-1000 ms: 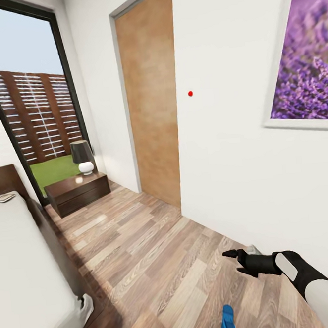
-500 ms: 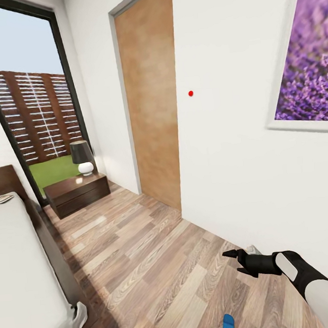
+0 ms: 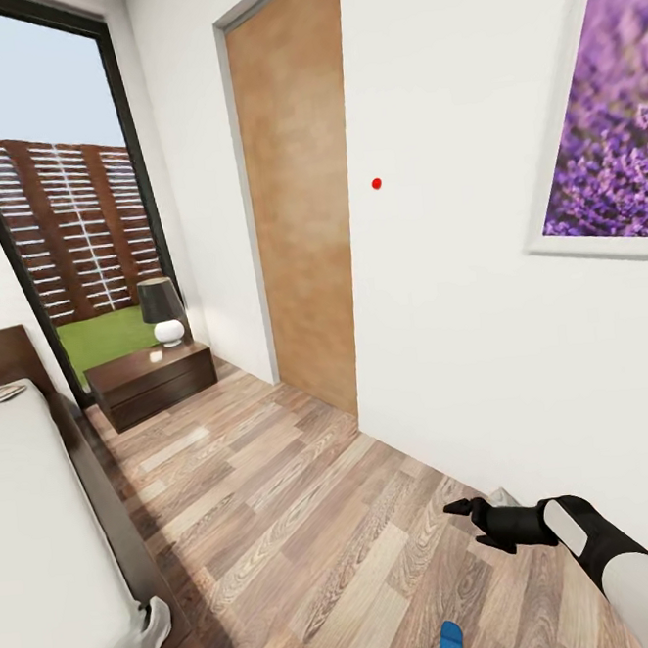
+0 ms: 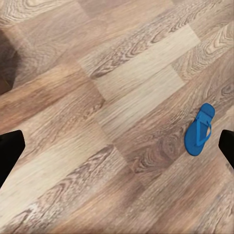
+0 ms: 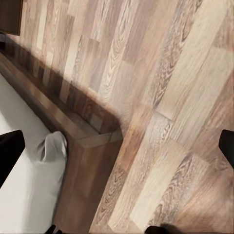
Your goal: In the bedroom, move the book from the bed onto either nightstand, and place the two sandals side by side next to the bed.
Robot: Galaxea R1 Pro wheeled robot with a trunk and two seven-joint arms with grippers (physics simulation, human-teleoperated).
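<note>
1. The right hand (image 3: 465,513) hangs low over the floor (image 3: 310,502) near the white wall (image 3: 462,332), its dark fingers pointing toward the bed. In the right wrist view its two fingertips sit at opposite edges of the picture with nothing between them, so it is spread wide and holds nothing.

2. The left hand (image 4: 117,146) shows as two dark fingertips at the far edges of its own wrist view, likewise wide apart and empty. It looks straight down at planks and a blue sandal, probably carried ready for a pick from the floor.

3. One blue sandal (image 4: 199,130) lies flat on the floor beneath that left hand, sole down and strap up. The head view catches its tip at the bottom edge (image 3: 450,640). I cannot make out the second sandal.

4. The bed (image 3: 49,545) runs along the left, its dark frame edging the pale mattress; the right wrist view looks down on its foot corner (image 5: 73,141), where a fold of pale cloth droops.

5. A small flat thing, likely the book (image 3: 1,393), rests on the mattress near the headboard, too small to read.

6. The nightstand (image 3: 152,380) stands beyond the head of the bed by the window (image 3: 59,219), carrying a dark-shaded lamp (image 3: 163,311). Its top has bare room beside the lamp for the book.

7. My judgement: the sandal is the nearer job.
</note>
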